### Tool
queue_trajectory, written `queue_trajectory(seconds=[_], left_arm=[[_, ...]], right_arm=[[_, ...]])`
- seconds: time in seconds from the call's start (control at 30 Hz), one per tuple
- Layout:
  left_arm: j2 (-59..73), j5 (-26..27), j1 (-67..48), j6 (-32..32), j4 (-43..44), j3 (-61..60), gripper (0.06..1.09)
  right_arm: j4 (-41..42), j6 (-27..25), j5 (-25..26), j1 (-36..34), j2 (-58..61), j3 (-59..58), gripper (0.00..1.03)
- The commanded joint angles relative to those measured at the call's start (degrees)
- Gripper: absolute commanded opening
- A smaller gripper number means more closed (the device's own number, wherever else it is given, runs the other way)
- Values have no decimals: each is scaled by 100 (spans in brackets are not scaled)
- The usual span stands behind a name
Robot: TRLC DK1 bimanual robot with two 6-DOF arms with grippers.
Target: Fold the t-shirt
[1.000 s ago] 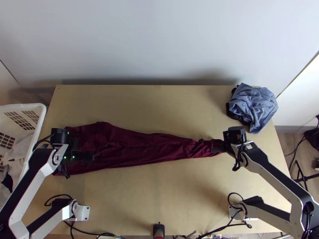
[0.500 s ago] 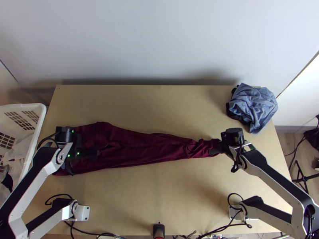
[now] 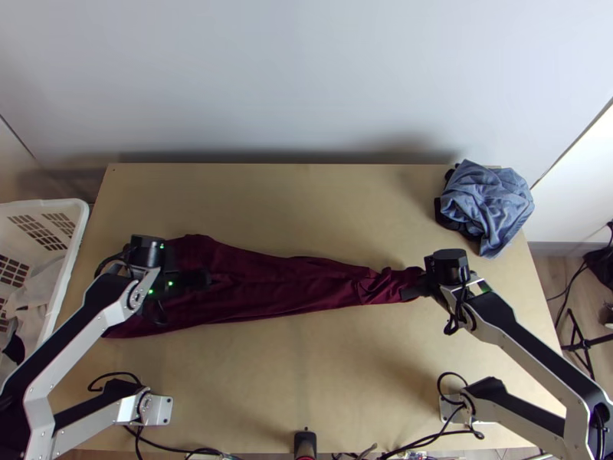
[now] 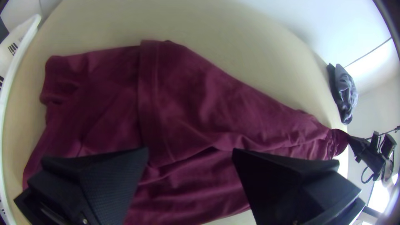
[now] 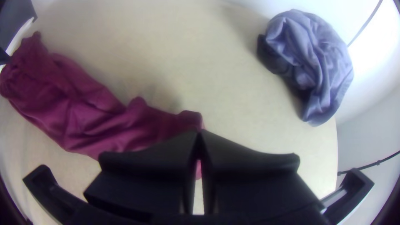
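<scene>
Under a pale wall (image 3: 306,77), a light wooden table (image 3: 306,203) is spreading out before me, a white basket (image 3: 80,215) standing at its left side.

From high above, I'm seeing the left arm (image 3: 77,326) slanting up from the lower left, bent at its elbow, its left gripper (image 3: 188,280) sitting over the broad end of the maroon t-shirt (image 3: 268,285). The right arm (image 3: 529,349) is leaning in from the lower right, and its right gripper (image 3: 411,292) is meeting the narrow end. The shirt is lying between them as one long, tapering strip — broad at the left, creased and gathered at the right. A blue-grey cloth (image 3: 490,203) is sitting bunched at the table's far right corner.

In the left wrist view, the left gripper (image 4: 190,151) is showing its two fingers standing wide apart, with maroon fabric visible in the gap. A stitched band is running across the shirt just beyond them, and some folds are crossing the cloth between the fingers.

In the right wrist view, the right gripper (image 5: 199,132) is holding the shirt's narrow end — fingers pressed close, a bit of maroon showing between them. From there the wrinkled fabric is stretching away, while the blue-grey cloth is resting well apart from the fingers.
</scene>
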Motion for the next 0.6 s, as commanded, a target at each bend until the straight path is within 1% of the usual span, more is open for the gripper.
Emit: queue_trajectory(seconds=[0.0, 0.2, 0.3, 0.4, 0.57], left_arm=[[376, -23, -68, -104, 385, -144, 103], [393, -50, 319, 151, 385, -170, 103], [543, -50, 424, 169, 535, -223, 103], [639, -50, 336, 116, 543, -187, 103], [736, -50, 20, -165, 693, -126, 103]], right_arm=[[-103, 0, 49, 15, -81, 89, 3], [-112, 8, 41, 15, -55, 151, 3], [-103, 44, 41, 23, -46, 133, 3], [-94, 52, 49, 41, -20, 151, 3], [-103, 52, 49, 32, -11, 159, 3]])
